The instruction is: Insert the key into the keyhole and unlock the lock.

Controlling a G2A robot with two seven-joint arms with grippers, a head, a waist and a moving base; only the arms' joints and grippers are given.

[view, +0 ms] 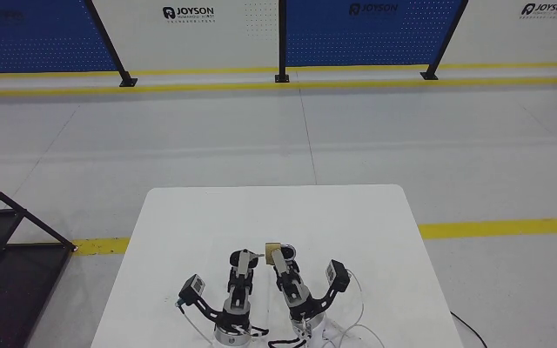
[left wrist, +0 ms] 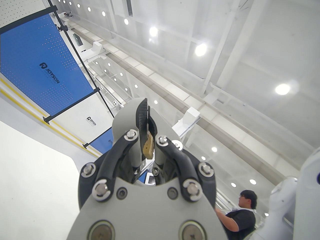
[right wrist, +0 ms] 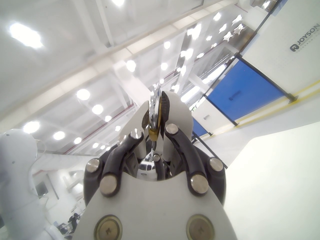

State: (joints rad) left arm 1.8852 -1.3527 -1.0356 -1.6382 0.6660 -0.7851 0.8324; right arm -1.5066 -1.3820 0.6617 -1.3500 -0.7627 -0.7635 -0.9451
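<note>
Top view: by the table's (view: 348, 217) near edge, the right gripper (view: 285, 256) clamps the brass lock (view: 272, 253). The left gripper (view: 244, 259), just beside it, pinches the key (left wrist: 147, 148) (silver-grey, its blade toward the lock).

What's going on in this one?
Both claws point upward, close together over the near side of the white table. The left claw is shut on a thin silver-grey piece, likely the key. The right claw is shut on a silver-and-brass item, apparently the lock. I cannot tell whether the key is inserted.
</note>
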